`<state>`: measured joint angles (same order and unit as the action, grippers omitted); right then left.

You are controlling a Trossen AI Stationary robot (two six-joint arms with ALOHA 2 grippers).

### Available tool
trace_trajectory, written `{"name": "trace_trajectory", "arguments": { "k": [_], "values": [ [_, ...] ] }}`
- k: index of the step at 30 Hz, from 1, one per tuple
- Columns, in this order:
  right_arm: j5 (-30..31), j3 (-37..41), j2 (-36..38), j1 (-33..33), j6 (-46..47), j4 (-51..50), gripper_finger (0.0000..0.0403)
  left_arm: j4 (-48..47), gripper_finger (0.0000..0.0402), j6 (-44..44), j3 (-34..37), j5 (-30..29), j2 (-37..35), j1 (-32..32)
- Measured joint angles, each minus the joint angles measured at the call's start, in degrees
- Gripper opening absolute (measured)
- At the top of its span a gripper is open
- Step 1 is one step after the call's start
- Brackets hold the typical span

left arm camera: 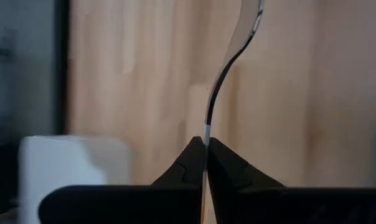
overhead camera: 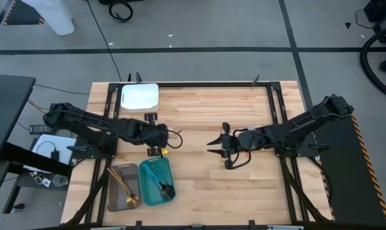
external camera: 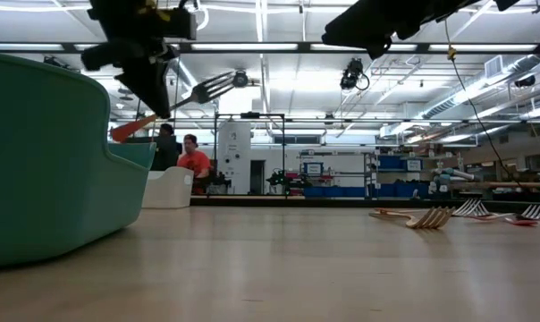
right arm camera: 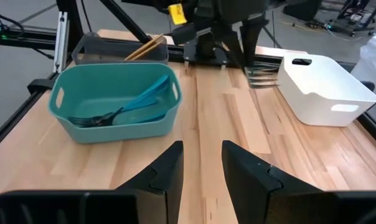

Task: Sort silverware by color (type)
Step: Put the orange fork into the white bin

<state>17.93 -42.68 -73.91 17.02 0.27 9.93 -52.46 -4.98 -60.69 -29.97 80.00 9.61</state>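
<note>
Between the closed fingers [left arm camera: 228, 168] of the left gripper [overhead camera: 160, 135], a fork [external camera: 176, 100] with silver tines and an orange handle is pinched, raised off the table [overhead camera: 244, 191] between the white tray [overhead camera: 140, 98] and the teal tray [overhead camera: 156, 181]. Right gripper [right arm camera: 200, 163] hovers mid-table, jaws parted and empty. Blue pieces lie in the teal tray, gold ones in the grey tray [overhead camera: 121, 189].

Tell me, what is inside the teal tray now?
The teal tray holds teal-blue silverware with dark heads. How many teal-blue pieces lie there cannot be counted, because they overlap and the near wall covers the floor's front edge.
</note>
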Motion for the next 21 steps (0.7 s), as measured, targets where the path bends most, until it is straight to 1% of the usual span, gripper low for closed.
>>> {"name": "trace_trajectory", "arguments": {
  "k": [4, 8, 12, 18, 21],
  "values": [
    [-0.02, 0.04, 0.0, 0.0, 0.0, -0.12, 0.012, -5.02, 0.0015, 6.62, 0.0, -5.98, 0.22, -0.98],
    [-0.02, 0.04, 0.0, 0.0, 0.04, 0.24, 0.012, -8.0, 0.0015, 13.02, 0.0, -9.66, 0.25, -2.31],
    [-1.2, 0.04, 0.0, 0.07, 0.4, 0.74, 0.012, -10.04, 0.0015, 15.71, 0.0, -10.84, 0.25, -5.56],
    [-1.55, 0.04, 0.0, 0.09, 2.54, 0.72, 0.012, -11.79, 0.0015, 17.06, 0.0, -11.59, 0.25, -13.32],
    [-1.56, 0.04, 0.0, 0.35, 3.9, 0.71, 0.012, -11.72, 0.0015, 19.31, 0.0, -12.09, 0.25, -17.23]
  ]
}}
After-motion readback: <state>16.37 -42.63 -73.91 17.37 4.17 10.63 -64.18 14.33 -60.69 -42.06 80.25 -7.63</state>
